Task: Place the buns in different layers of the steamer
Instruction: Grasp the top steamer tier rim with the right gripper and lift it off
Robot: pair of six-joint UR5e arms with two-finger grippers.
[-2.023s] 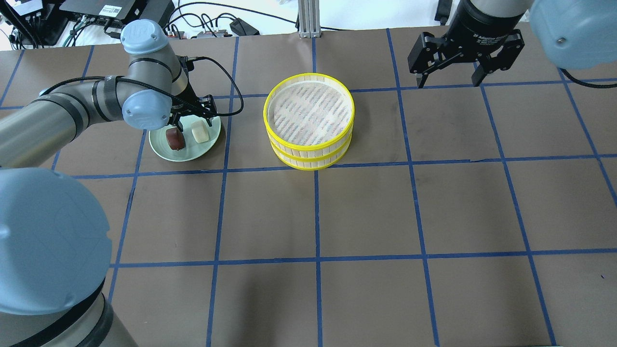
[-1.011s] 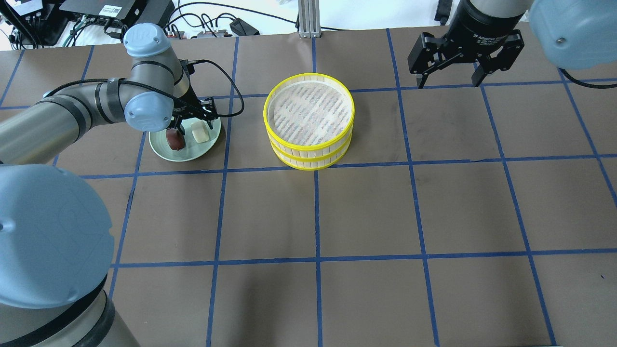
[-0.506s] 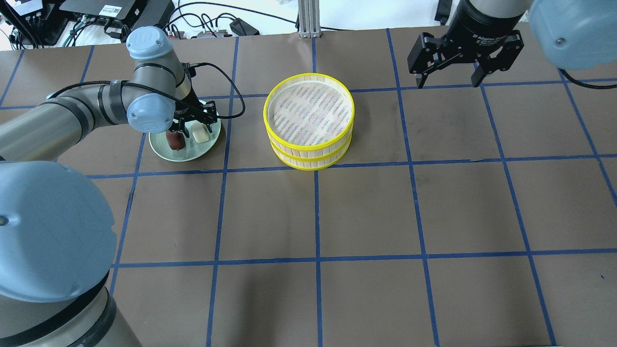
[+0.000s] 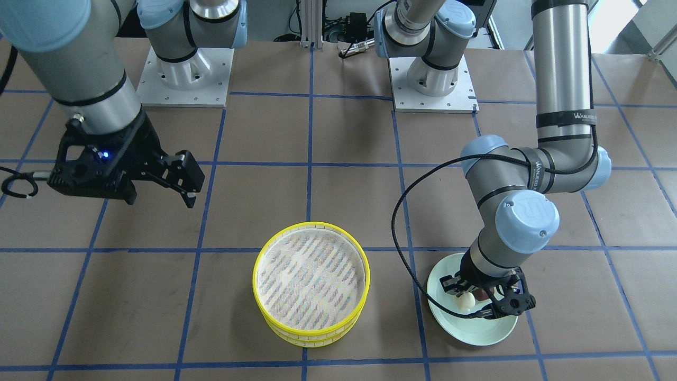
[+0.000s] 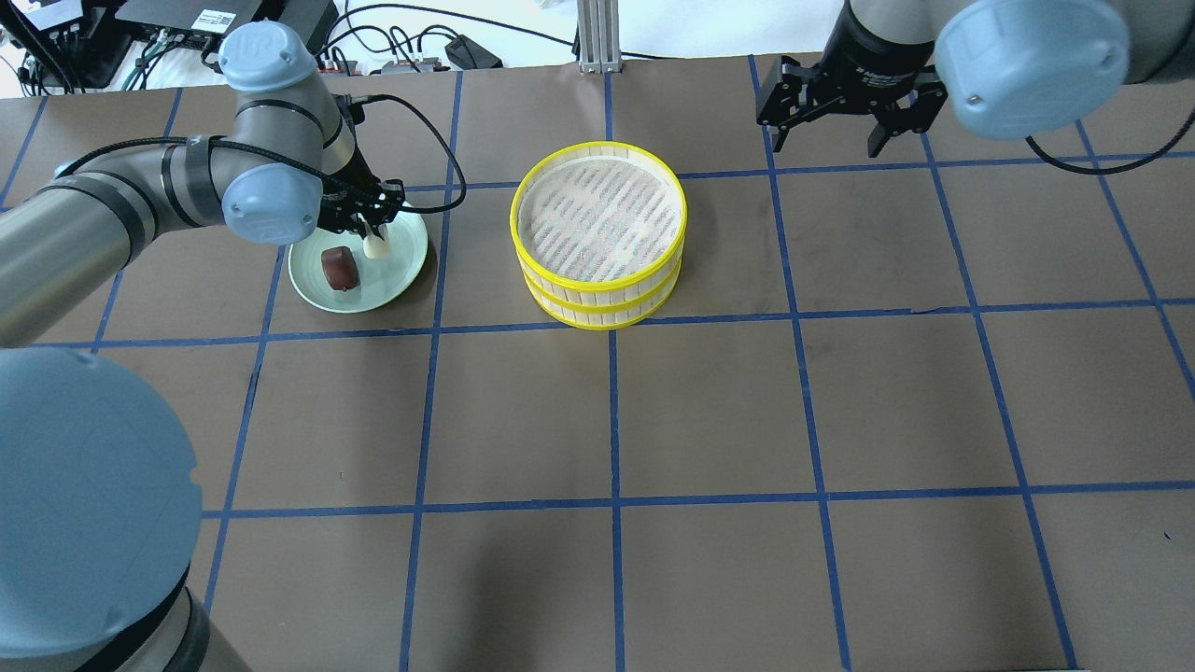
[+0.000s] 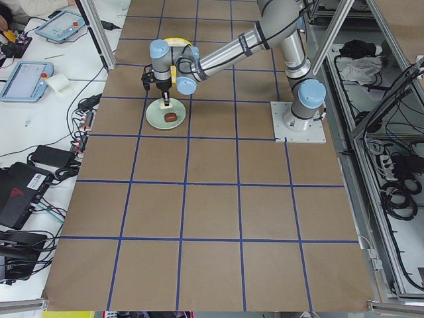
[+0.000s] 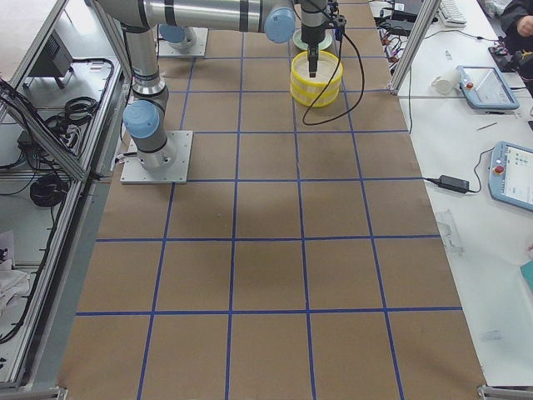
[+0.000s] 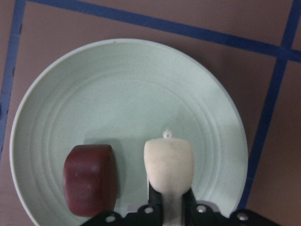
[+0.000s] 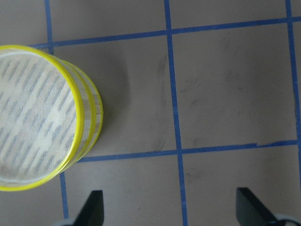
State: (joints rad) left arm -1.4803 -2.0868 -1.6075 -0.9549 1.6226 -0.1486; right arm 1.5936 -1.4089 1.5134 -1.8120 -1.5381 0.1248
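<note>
white bun (image 8: 168, 162) now raised off plate (image 8: 117, 84), pinched in left gripper (image 8: 170, 210) — mostly cut off, right gripper (image 5: 825, 145) spread

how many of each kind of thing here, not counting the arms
buns: 2 (cream-white bun, reddish-brown bun)
steamer trays: 2, stacked (upper tray, lower tray)
pale green plate: 1
total: 5

The left gripper (image 6: 163, 98) hangs over the pale green plate (image 6: 154, 119). A cream-white bun (image 6: 165, 105) shows, seemingly at its tip, near the reddish-brown bun (image 6: 171, 117).
</note>
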